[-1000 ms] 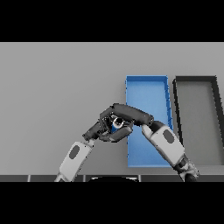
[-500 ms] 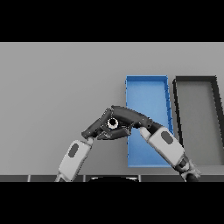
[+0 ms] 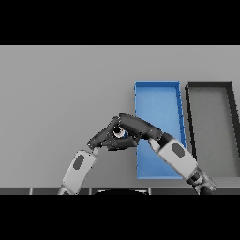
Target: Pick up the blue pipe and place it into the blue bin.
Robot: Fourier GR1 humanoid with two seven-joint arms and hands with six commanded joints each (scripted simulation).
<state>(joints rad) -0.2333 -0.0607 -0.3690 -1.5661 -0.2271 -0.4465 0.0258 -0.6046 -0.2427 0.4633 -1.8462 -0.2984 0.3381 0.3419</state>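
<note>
Right hand (image 3: 133, 127), fingers curled around the blue pipe (image 3: 120, 134) beside the left hand (image 3: 104, 138), has shifted left of the blue bin (image 3: 157, 96), so placement remains pending.

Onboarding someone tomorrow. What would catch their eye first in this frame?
Most likely the two dark hands meeting near the table's middle: the left hand and right hand close together around a small blue pipe, barely visible between them. Next, the bright blue bin just right of them, with a dark bin beside it at the far right.
</note>
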